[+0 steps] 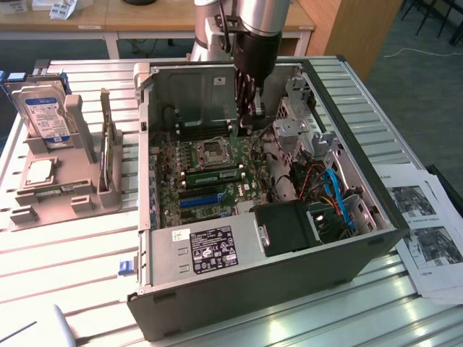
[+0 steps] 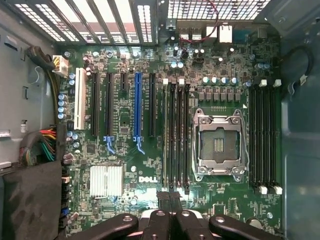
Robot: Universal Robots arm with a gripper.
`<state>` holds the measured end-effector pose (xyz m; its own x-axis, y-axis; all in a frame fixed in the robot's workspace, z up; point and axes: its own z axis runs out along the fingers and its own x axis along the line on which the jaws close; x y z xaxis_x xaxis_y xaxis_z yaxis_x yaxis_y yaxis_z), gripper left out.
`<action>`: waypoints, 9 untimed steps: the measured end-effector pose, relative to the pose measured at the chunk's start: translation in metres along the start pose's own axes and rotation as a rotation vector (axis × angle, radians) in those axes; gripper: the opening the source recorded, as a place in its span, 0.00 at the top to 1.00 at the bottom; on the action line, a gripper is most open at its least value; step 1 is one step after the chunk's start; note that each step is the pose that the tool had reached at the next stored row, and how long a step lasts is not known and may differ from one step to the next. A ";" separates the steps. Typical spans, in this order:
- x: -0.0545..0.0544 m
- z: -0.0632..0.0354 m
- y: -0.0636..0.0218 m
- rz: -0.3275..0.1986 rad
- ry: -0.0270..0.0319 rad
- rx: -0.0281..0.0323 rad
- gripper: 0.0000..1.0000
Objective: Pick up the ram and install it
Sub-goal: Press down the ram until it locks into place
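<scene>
While the arm reaches down into the open computer case (image 1: 217, 289) in the exterior view, the gripper (image 1: 244, 123) hangs just above the motherboard (image 1: 170, 188), close to the CPU socket (image 1: 213, 150) and toward the far side of the case. Its 2 fingers are pressed together, and I can see nothing between them. The ram (image 1: 215, 176) appears as a green stick lying flat along a memory slot just on the near side of the socket, below the gripper and apart from it. On the exterior view's left, a grey rack (image 1: 65, 195) on the table (image 1: 72, 253) holds a hard drive (image 1: 47, 116) upright. Printed sheets (image 1: 427, 238) lie on the exterior view's right of the case.

From the wrist view, the gripper (image 2: 169, 197) has its dark fingers (image 2: 163, 200) closed against each other over the end of a bank of 4 memory slots. The ram (image 2: 165, 135) looks seated in the slot of that bank farthest from the CPU socket (image 2: 218, 145), on the side toward the blue slot (image 2: 137, 107). A silver heatsink (image 2: 106, 181) sits near the DELL lettering.
</scene>
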<state>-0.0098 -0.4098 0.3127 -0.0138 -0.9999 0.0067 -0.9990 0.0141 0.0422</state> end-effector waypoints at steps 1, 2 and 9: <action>0.000 0.0018 -0.0001 0.000 0.0000 0.0000 0.90; 0.000 0.0036 -0.0001 0.000 0.0000 0.0000 0.90; 0.000 0.0162 -0.0007 0.000 0.0000 -0.0001 0.90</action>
<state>-0.0098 -0.4098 0.2965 -0.0138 -0.9999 0.0068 -0.9990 0.0141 0.0422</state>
